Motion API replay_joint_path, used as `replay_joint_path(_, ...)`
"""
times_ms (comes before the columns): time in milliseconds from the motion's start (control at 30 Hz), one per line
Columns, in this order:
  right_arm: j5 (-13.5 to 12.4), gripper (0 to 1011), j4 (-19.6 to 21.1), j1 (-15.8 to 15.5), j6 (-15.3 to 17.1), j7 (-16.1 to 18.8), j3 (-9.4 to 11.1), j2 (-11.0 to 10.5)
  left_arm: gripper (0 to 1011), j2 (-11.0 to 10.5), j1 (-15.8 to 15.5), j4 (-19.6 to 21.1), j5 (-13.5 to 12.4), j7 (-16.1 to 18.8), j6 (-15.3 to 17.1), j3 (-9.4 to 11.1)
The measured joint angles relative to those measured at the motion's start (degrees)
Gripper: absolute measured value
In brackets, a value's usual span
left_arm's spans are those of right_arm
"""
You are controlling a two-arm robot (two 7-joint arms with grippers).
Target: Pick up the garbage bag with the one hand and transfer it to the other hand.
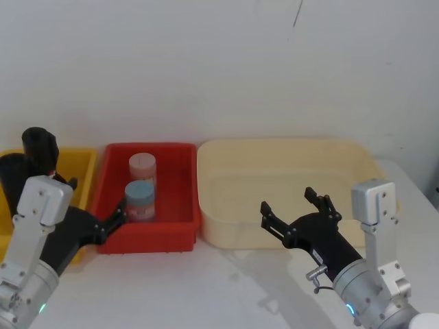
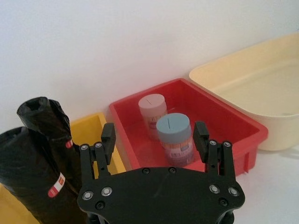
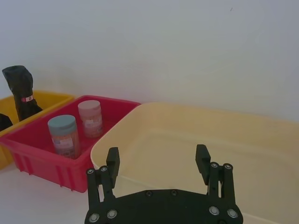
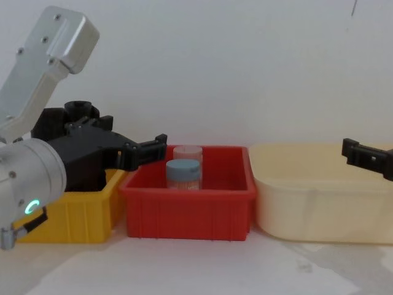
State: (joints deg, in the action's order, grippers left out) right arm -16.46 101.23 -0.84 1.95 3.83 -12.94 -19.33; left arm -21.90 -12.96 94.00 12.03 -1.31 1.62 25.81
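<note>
While both claws stand with their jaws apart and nothing in them, the garbage bag (image 1: 41,147) stands upright at the back of the yellow bin (image 1: 81,156), the leftmost of three bins set in a row on the white table (image 1: 206,288) against the wall. A second black roll (image 1: 11,173) stands just beside it in that bin, farther to the left and lower. The left gripper (image 2: 154,135), on the arm with the green ring light, hangs low over the front of the yellow bin near its seam with the red bin (image 1: 147,146), and points toward the wall; in the chest view one finger reaches over the red bin's left rim. It is near the bag but apart from it. Two jars stand upright in the red bin, a pink-lidded jar (image 1: 142,166) behind and a blue-lidded jar (image 1: 139,199) just in front of it. The right gripper (image 1: 287,200) hovers over the front part of the cream bin (image 1: 274,145) at the right, well apart from the bag.
</note>
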Motion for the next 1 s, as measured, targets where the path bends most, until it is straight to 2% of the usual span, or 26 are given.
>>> replay_joint_path(200,0.00,1002,0.00,0.00,0.00,0.00,0.00,0.00,1001,-0.97,2.05,2.01,1.45,-0.35,1.54,-1.29)
replay_joint_path(467,0.00,1001,0.00,0.00,0.00,0.00,0.00,0.00,1001,-3.27,6.89,5.82,5.28,-0.61,4.21,-5.81)
replay_joint_path(533,0.00,1001,0.00,0.00,0.00,0.00,0.00,0.00,1001,-3.40,7.18,6.05,5.73,-0.64,4.51,-6.20)
replay_joint_path(633,0.00,1001,0.00,0.00,0.00,0.00,0.00,0.00,1001,-3.97,8.38,6.87,7.52,-0.72,5.81,-8.23)
replay_joint_path(1000,0.00,1001,0.00,0.00,0.00,0.00,0.00,0.00,1001,-4.00,8.31,6.19,11.61,-0.81,9.49,-12.54)
